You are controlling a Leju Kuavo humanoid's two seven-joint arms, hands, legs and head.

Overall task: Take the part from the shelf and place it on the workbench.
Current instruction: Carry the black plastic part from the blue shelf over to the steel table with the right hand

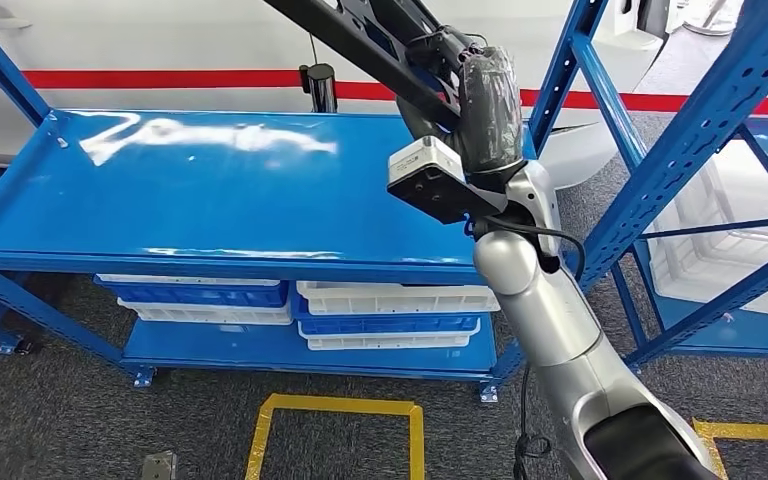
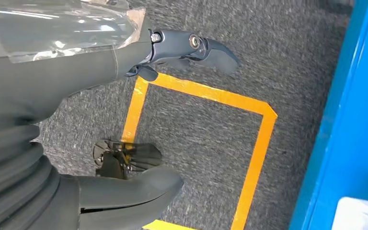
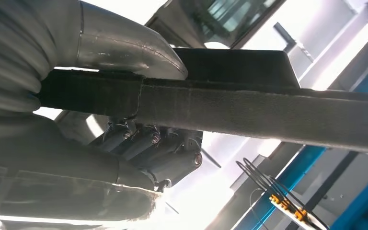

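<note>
Silver arm, black cable, grey ribbed wrist cover, dark hand w/ screws.

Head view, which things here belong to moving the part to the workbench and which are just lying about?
Job:
long black part
right robot hand gripping it
blue workbench top

Lying about:
white and blue bins underneath
yellow floor tape
left robot hand, holding nothing

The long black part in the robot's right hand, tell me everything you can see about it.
The part is a long, flat black bar with a matte, rough-looking surface. The right hand grips it, thumb on one side and fingers curled under the other. It slants in the air above the blue shelf top, touching nothing else; its far end runs out of frame.
</note>
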